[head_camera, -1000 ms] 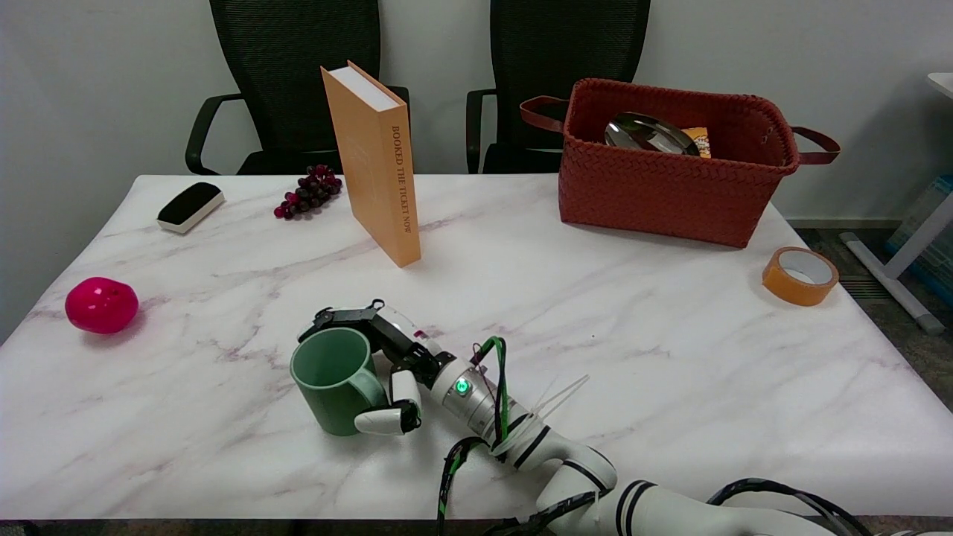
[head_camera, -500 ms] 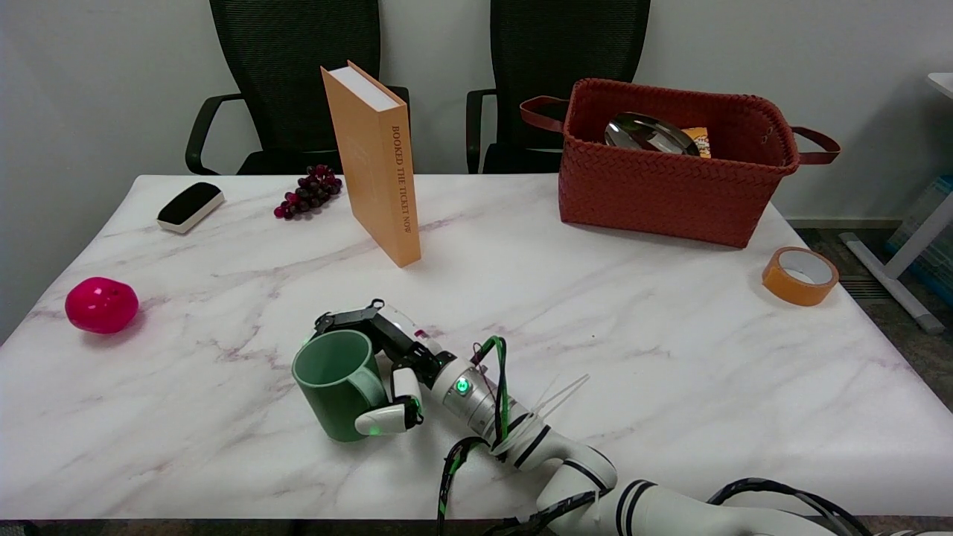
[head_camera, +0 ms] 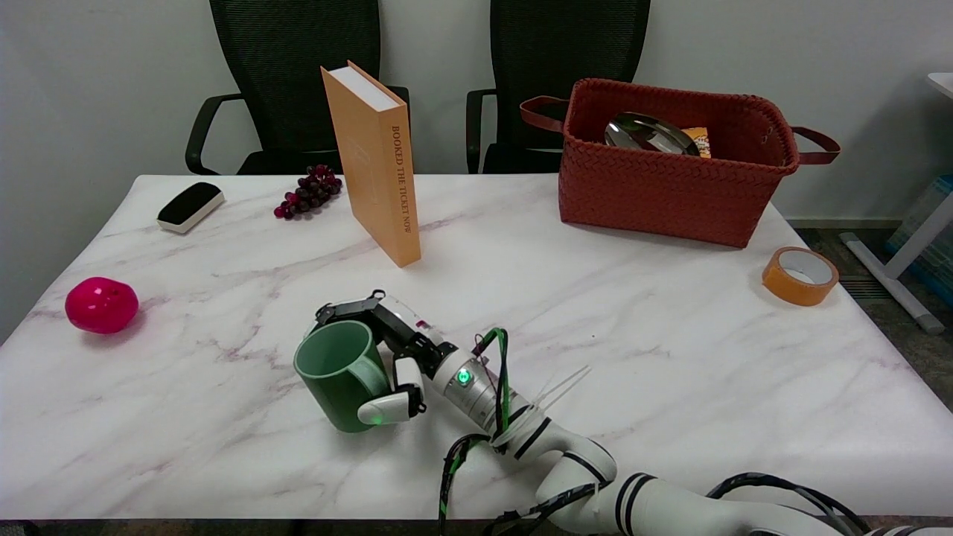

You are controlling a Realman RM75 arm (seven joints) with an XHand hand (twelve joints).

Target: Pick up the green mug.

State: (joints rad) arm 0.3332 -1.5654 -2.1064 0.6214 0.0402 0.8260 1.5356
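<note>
The green mug (head_camera: 336, 374) is near the table's front edge, left of centre, tilted with its open mouth turned up and toward the left. My right hand (head_camera: 387, 357) grips it from the right: dark fingers (head_camera: 350, 311) wrap behind its far rim, and the white thumb (head_camera: 383, 409) presses on its near side below the handle. The mug's base looks raised a little off the marble table (head_camera: 595, 313), though its underside is hard to see.
An orange book (head_camera: 376, 160) stands upright behind the mug. Dark grapes (head_camera: 309, 190), a black-topped eraser (head_camera: 190, 206) and a pink ball (head_camera: 101, 304) lie to the left. A woven red basket (head_camera: 670, 171) and an orange tape roll (head_camera: 799, 275) are at the right.
The hand has closed tighter on the mug and drawn up slightly; the mug has tilted more and shifted a little up and toward the far side.
</note>
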